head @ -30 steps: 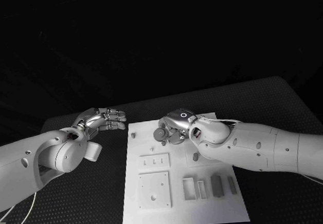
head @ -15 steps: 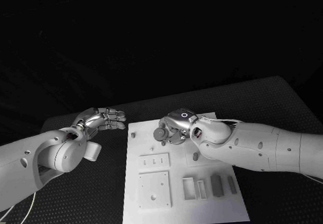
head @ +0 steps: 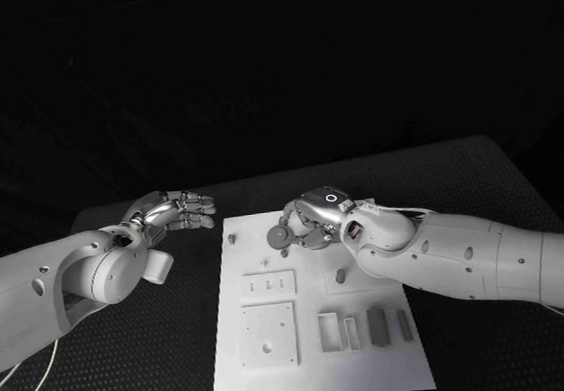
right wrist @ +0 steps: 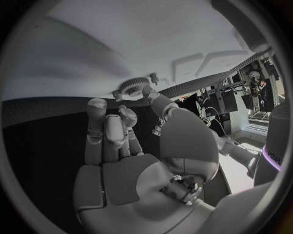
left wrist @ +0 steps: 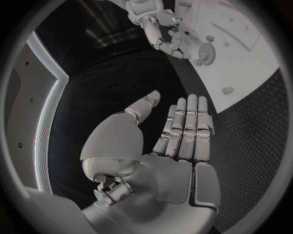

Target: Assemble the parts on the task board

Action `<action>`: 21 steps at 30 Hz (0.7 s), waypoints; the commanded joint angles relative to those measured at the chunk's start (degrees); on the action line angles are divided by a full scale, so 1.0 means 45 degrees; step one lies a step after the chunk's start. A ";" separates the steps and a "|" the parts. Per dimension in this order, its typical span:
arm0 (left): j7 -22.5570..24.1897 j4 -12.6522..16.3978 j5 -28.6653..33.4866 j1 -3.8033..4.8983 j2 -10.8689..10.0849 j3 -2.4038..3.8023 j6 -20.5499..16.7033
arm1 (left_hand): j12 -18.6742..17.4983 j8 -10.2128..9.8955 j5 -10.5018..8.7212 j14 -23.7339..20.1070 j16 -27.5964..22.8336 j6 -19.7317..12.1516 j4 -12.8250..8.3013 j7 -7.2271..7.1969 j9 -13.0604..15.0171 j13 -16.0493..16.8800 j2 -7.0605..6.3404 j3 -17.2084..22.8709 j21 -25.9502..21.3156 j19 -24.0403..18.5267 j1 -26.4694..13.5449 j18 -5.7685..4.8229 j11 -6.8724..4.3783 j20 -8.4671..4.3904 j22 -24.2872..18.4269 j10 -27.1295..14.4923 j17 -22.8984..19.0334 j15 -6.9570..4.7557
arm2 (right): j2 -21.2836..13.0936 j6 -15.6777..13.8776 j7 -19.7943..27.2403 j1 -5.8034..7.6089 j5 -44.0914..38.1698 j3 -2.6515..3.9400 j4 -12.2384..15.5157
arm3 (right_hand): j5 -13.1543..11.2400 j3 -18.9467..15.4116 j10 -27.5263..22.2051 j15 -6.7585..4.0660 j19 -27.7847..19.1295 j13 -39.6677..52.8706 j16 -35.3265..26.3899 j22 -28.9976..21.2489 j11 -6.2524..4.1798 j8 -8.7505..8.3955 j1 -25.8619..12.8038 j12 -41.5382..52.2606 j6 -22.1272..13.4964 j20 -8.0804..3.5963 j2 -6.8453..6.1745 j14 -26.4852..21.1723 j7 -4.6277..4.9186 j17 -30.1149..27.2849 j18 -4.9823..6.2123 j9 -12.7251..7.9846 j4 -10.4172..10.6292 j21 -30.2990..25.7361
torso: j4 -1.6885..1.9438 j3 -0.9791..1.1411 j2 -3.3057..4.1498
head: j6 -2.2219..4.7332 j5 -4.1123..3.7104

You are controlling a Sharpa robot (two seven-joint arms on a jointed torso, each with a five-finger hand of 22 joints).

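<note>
On the dark worktop (head: 138, 368), the assembly job looks to be in its early stages. Off the far-left corner of the task board (head: 320, 373), the robot's left hand (head: 176, 209) hovers with nothing in it, fingers straight and side by side, thumb apart; it is taking no part in the work at this moment. On the white board itself, a small peg (head: 231, 238) stands near the far-left corner, a plate with three slots (head: 269, 286) lies below it, and a larger square plate (head: 268, 332) lies nearer still. Toward the board's near-right side, a row of upright rectangular parts (head: 365, 327) stands together, seemingly waiting their turn.

At the board's far end, the right hand (head: 313, 220) is drawing away from a small toothed gear (head: 279, 237), which rests unheld on the board. The left wrist view shows the same gear (left wrist: 204, 53) just clear of the fingertips, close to the board's edge, though whether it is already seated on a shaft cannot be made out. Just nearer the robot from that hand, another small piece (head: 341, 277) sits on the board.

Judging by the scene, fitting the gear is the step in hand, and most of the remaining parts appear still to be placed.
</note>
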 commanded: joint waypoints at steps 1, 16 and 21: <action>0.0136 -0.0103 0.0097 0.0018 0.0051 0.0007 -0.0035 | -0.0056 -0.0081 -0.0045 0.0076 -0.0053 -0.0079 0.0022 0.0248 0.0022 -0.0010 -0.0022 -0.0011 -0.0044 0.0065 -0.0094 -0.0032 0.0019 -0.0051 0.0013 0.0041 0.0021 0.0023 | -0.0415 -0.0870 0.0372 0.0135 0.0756 0.0044 0.0353 | -0.0044 -0.0006 0.0013 0.0098 -0.0003 -0.0022 -0.0036 0.0208 -0.0001 0.0084 0.0021 0.0045 0.0008 -0.0112 -0.0071 0.0005 0.0076 0.0000 0.0682 0.0025 0.0102 -0.0043 | 0.0876 0.0024 -0.0036 | 0.0127 -0.0068; 0.0248 -0.1047 0.0183 -0.0040 0.0418 -0.0016 0.0034 | -0.0059 -0.0084 -0.0045 0.0095 -0.0056 -0.0073 0.0020 0.0239 0.0030 -0.0007 -0.0010 -0.0005 -0.0045 0.0083 -0.0082 -0.0029 0.0014 -0.0055 0.0020 0.0061 0.0037 0.0017 | -0.2495 0.2093 0.4094 0.0830 0.5351 0.0463 -0.0060 | -0.0052 -0.0125 -0.0115 0.0063 -0.0220 -0.0095 -0.0237 0.0241 -0.0040 0.0230 0.0303 0.0043 0.0186 -0.0041 0.0161 -0.0285 0.0032 -0.0493 0.0682 0.0096 -0.0167 -0.0124 | 0.0434 0.0173 -0.0369 | 0.0432 -0.0187; 0.0281 -0.1302 0.0181 -0.0072 0.0416 -0.0017 0.0032 | -0.0059 -0.0082 -0.0046 0.0110 -0.0054 -0.0064 0.0022 0.0237 0.0036 -0.0005 -0.0008 -0.0007 -0.0042 0.0098 -0.0084 -0.0026 0.0011 -0.0058 0.0025 0.0072 0.0046 0.0012 | -0.2584 0.2679 0.4568 0.0830 0.6194 0.0459 -0.0632 | -0.0053 -0.0258 -0.0293 0.0090 -0.0427 -0.0133 -0.0344 0.0254 -0.0018 0.0293 0.0386 0.0005 0.0273 0.0102 0.0407 -0.0467 0.0049 -0.0598 0.0681 0.0126 -0.0485 -0.0191 | 0.0334 0.0231 -0.0444 | 0.0502 -0.0210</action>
